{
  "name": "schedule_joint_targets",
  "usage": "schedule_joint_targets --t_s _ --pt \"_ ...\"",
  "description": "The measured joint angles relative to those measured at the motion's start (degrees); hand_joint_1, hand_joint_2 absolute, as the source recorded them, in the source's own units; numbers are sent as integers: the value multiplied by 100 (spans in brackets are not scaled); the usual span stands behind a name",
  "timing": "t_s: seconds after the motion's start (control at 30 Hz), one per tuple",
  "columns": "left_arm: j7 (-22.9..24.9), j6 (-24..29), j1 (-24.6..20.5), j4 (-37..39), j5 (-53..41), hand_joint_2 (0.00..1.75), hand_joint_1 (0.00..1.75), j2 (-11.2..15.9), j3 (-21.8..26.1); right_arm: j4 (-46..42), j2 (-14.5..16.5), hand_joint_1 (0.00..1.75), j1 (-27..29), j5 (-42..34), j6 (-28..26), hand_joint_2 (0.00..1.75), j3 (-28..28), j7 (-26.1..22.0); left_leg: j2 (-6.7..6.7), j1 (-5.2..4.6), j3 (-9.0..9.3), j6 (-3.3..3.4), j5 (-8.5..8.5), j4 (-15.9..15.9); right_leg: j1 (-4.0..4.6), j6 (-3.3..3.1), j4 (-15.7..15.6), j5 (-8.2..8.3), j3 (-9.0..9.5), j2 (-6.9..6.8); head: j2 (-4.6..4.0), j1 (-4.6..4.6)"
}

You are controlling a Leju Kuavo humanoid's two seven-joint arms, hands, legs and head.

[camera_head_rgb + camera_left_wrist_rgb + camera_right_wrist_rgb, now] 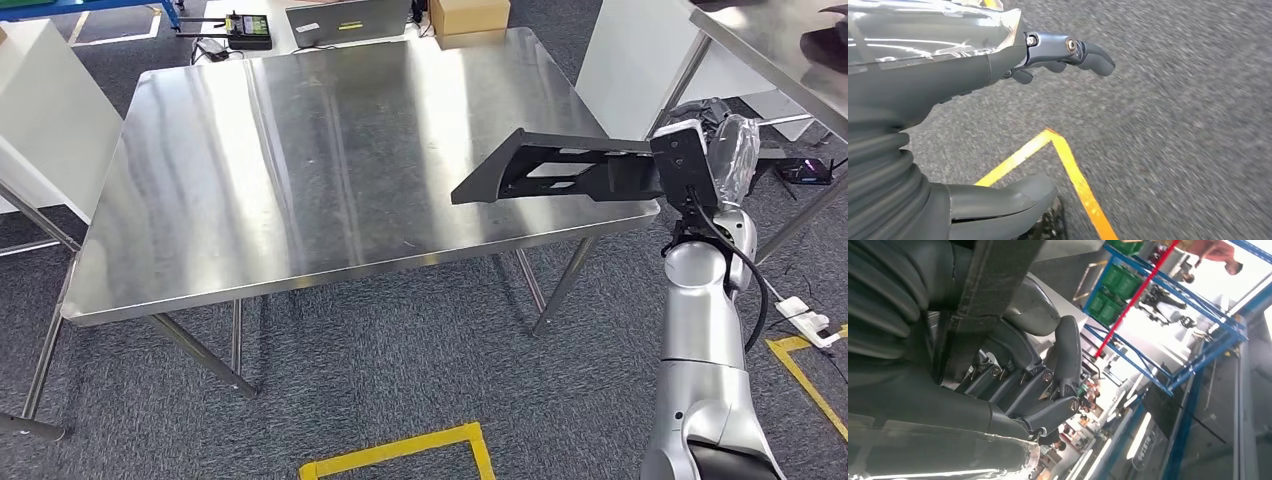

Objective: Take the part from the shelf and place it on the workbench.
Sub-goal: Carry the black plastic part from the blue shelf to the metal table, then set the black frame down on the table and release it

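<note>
Head view has the right hand (700, 165) clamped on the black part (560, 172) over the steel workbench's (300, 170) edge, left hand (998, 65) fingers apart, holding nothing

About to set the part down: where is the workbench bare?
Nearly all of the workbench is bare, from its near edge to the far edge by the laptop and box. Only the right edge is crowded, under the part in the right hand.
</note>
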Motion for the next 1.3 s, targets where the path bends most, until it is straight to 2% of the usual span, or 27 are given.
schedule_joint_targets --t_s 0.03,0.07,0.13,0.17,0.2,0.23,0.27,0.3,0.37,0.43,0.53,0.63,0.83,0.97,1.03,1.1,1.13,1.17,1.23,1.27,1.3 --pt "7 12 12 1 -11 175 0 1 -4 27 14 175 -45 45 1 175 3 23 61 -3 -23 -29 -10 18 -6 -38 -3 13 1 -58 0 -2" --pt "9 22 18 1 -24 175 0 3 -9 56 27 175 -99 85 2 175 6 40 195 -10 -78 -53 -74 116 -18 -90 -9 23 2 -116 0 -18" --pt "14 34 11 2 -36 175 0 11 -20 135 33 175 -218 162 2 175 7 66 580 -22 -342 -83 -374 657 -4 -171 -15 24 5 -225 0 -50" --pt "13 38 5 2 -36 175 0 15 -22 188 31 175 -272 210 -3 175 9 77 691 -14 -531 -95 -550 1045 16 -202 -14 17 4 -276 0 -64" --pt "13 40 2 3 -32 175 0 17 -23 246 29 175 -323 260 -13 175 16 88 742 -6 -695 -102 -671 1382 38 -212 -13 11 5 -326 0 -63" --pt "13 43 3 3 -28 175 0 17 -23 301 29 175 -368 309 -31 175 29 95 761 -1 -783 -103 -700 1563 53 -218 -12 6 7 -370 0 -64" --pt "13 44 4 3 -26 175 0 17 -23 350 33 175 -409 351 -57 175 47 98 769 1 -770 -97 -632 1542 62 -222 -11 3 11 -408 0 -64" --pt "14 46 5 3 -25 175 0 20 -25 389 37 175 -452 384 -83 175 66 97 774 1 -642 -82 -478 1298 68 -223 -10 0 17 -437 0 -64" --pt "15 52 3 2 -25 175 0 27 -31 455 45 175 -554 422 -117 175 104 97 811 -13 -240 -28 -174 548 95 -215 -6 -12 19 -476 0 -65" --pt "22 58 -1 3 -24 175 0 30 -40 521 50 175 -648 429 -125 175 131 97 844 -35 -7 8 -74 105 147 -199 -1 -29 7 -495 0 -59" --pt "34 60 -2 7 -22 175 0 26 -57 607 48 175 -702 429 -128 175 149 97 826 -74 10 7 -74 48 184 -193 -8 -38 4 -514 0 -53" --pt "35 59 -2 7 -28 175 0 38 -71 690 45 175 -736 428 -128 175 151 89 813 -113 5 44 -77 50 157 -166 -37 -22 12 -525 0 -53" --pt "108 -69 3 11 -218 175 0 49 -187 792 -114 175 -747 417 -127 175 144 39 811 -123 3 97 -78 52 148 -130 -72 1 27 -526 0 -52" --pt "176 -152 7 11 -316 175 0 72 -300 808 -270 175 -710 382 -121 175 103 24 811 -125 3 107 -75 53 146 -117 -75 9 27 -524 0 -53" --pt "197 -176 11 12 -344 175 0 97 -346 806 -337 175 -671 380 -116 175 72 19 807 -134 2 158 -101 44 105 -67 -126 24 51 -533 0 -57" --pt "204 -183 17 15 -350 175 0 115 -384 793 -392 175 -647 395 -114 175 51 16 798 -111 103 245 -76 -98 84 -8 -179 34 90 -511 0 -55" --pt "207 -186 20 17 -350 175 0 113 -397 788 -422 175 -650 409 -113 175 44 15 797 -86 178 275 -38 -196 97 -11 -108 -9 66 -471 -1 -50" --pt "208 -190 18 19 -350 175 0 111 -410 788 -456 175 -656 423 -113 175 36 16 795 -60 247 299 0 -280 102 -30 98 -101 -28 -419 -1 -43" --pt "208 -197 13 20 -350 175 0 111 -430 809 -517 175 -660 436 -112 175 10 24 784 -32 291 312 19 -328 85 -70 796 -365 -398 -335 -1 -36" --pt "208 -201 12 20 -350 175 0 113 -438 824 -536 175 -648 440 -112 175 -3 29 771 -21 294 304 14 -327 67 -60 1128 -451 -594 -317 -1 -35" --pt "208 -208 15 21 -350 175 0 114 -441 840 -545 175 -633 450 -111 175 -11 33 755 -8 300 281 1 -323 37 -20 1296 -456 -719 -311 -1 -36"
